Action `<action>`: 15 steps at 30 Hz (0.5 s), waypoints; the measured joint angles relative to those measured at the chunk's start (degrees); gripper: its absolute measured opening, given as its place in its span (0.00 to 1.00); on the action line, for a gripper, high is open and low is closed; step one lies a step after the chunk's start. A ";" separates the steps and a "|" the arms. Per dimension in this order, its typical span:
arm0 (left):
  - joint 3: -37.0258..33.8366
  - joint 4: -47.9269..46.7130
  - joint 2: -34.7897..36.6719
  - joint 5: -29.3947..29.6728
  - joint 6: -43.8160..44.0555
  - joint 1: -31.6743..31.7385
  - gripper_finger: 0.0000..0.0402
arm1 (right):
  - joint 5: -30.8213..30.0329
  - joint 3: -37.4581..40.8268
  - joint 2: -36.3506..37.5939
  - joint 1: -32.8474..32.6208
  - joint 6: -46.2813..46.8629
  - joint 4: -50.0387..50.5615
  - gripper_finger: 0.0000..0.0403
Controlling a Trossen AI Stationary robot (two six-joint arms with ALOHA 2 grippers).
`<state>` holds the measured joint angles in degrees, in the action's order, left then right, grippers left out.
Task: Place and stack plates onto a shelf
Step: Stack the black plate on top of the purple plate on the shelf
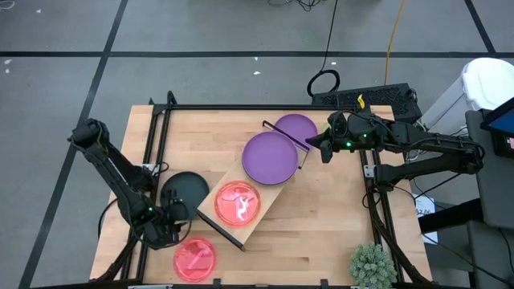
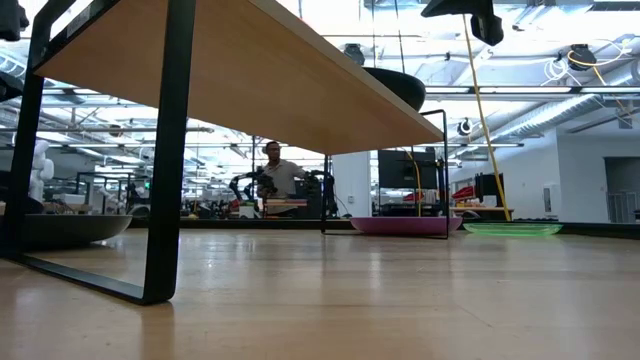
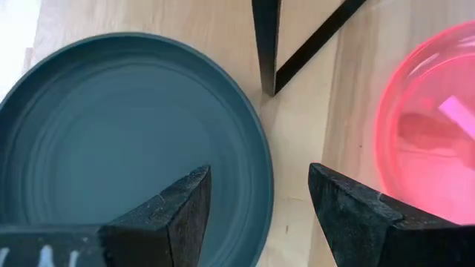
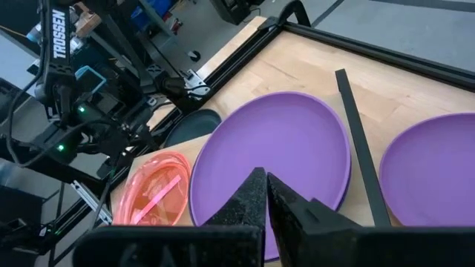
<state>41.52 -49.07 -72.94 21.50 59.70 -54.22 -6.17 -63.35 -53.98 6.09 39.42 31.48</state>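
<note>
The light-wood shelf (image 1: pixel 269 193) lies slantwise on the table. On it rest a purple plate (image 1: pixel 271 157) and a translucent pink plate (image 1: pixel 238 203). A second purple plate (image 1: pixel 295 127) sits on the table past the shelf's far end. A second pink plate (image 1: pixel 195 258) lies near the table's near edge. The dark teal plate (image 1: pixel 185 189) rests flat on the table left of the shelf. My left gripper (image 3: pixel 260 174) is open, with one finger over the dark plate (image 3: pixel 126 133) and one outside its rim (image 3: pixel 263 185). My right gripper (image 4: pixel 263 182) is shut, to the right of the shelf's purple plate (image 4: pixel 282 141).
A spiky green plant (image 1: pixel 372 265) stands at the table's near right corner. The shelf's black frame ends (image 1: pixel 285 136) rise at both short sides. In the low view the shelf board (image 2: pixel 250 70) spans overhead on black legs (image 2: pixel 165 200). A person (image 2: pixel 275 175) stands in the room beyond.
</note>
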 joint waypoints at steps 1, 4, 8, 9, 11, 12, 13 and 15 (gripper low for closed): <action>0.00 0.30 -0.66 0.00 0.00 0.00 0.58 | 0.00 0.00 0.00 0.00 -0.16 0.00 0.00; -0.66 3.32 -2.35 -0.02 -0.02 0.00 0.58 | 0.00 0.00 0.00 0.00 -1.00 0.00 0.00; -3.22 9.22 -3.54 -0.55 1.49 0.00 0.58 | 0.00 0.00 0.00 0.00 -1.87 0.00 0.00; -3.77 9.54 -3.72 -0.57 2.51 0.00 0.58 | 0.00 0.00 0.00 0.00 -2.23 0.00 0.00; -4.84 9.54 -3.92 -0.66 4.19 0.01 0.58 | 0.00 0.00 0.00 0.00 -2.52 0.00 0.00; -5.34 9.48 -3.94 -0.70 4.57 0.02 0.58 | 0.00 0.00 0.00 0.02 -2.55 0.00 0.00; -5.83 9.48 -3.94 -0.76 4.79 0.02 0.58 | 0.00 0.00 0.00 0.02 -2.58 0.01 0.00; -6.95 9.82 -3.94 -1.45 4.76 0.02 0.58 | 0.00 0.00 0.00 0.02 -2.58 0.00 0.00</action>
<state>34.57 -39.25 -76.88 20.05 64.46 -54.19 -6.17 -63.35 -53.98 6.11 36.84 31.48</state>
